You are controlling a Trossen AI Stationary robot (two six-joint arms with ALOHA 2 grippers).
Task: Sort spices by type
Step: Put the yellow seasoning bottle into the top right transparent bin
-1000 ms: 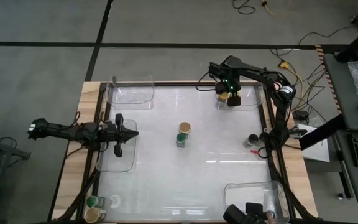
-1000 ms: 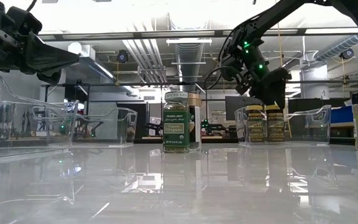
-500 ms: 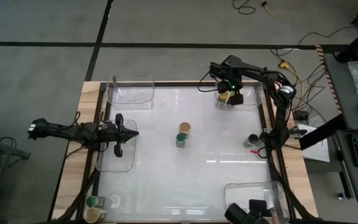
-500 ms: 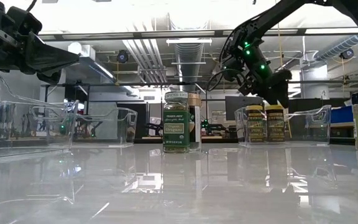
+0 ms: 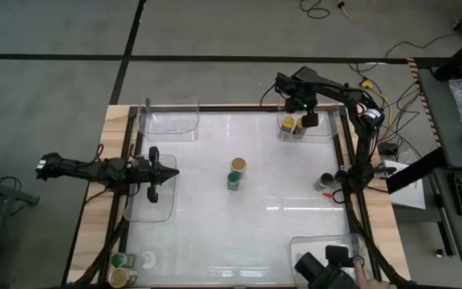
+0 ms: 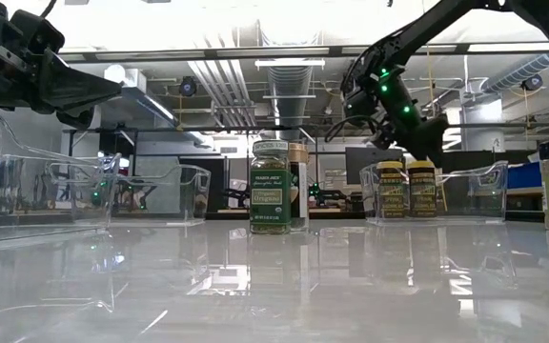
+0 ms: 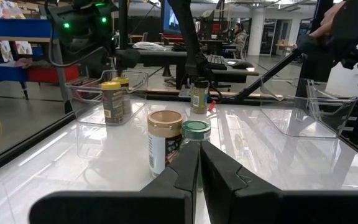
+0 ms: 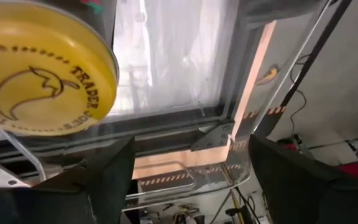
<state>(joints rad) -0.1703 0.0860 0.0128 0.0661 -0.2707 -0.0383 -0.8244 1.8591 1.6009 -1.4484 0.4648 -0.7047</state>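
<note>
Right claw [image 5: 309, 120] hangs with its fingers spread wide and nothing between them, just above the clear bin [image 5: 321, 138] at the back right corner of the table. Directly beneath it, two yellow-lidded jars [image 5: 287, 123] [image 5: 299, 127] stand upright side by side inside that bin; one yellow lid [image 8: 42, 78] fills much of the right wrist view.

Next out from it, a dark-lidded jar [image 5: 327, 181] stands upright on the table by the right edge, outside any bin.

Farther, at the middle of the table, a tan-lidded jar [image 5: 238, 165] and a green-lidded jar [image 5: 234, 179] stand just beside each other, also in no bin.

Beyond those, the left claw [image 5: 171, 171] waits with its fingers pressed together, over a clear bin [image 5: 147, 210] at the left edge. Another clear bin [image 5: 171, 120] sits at the back left corner.

A fourth clear bin [image 5: 319, 241] sits at the front right corner; dark shapes show in it, and I cannot tell what they are.

Farthest off, at the front left corner, a green-lidded jar [image 5: 119, 259] and a tan-lidded jar [image 5: 121, 278] stand close together.
</note>
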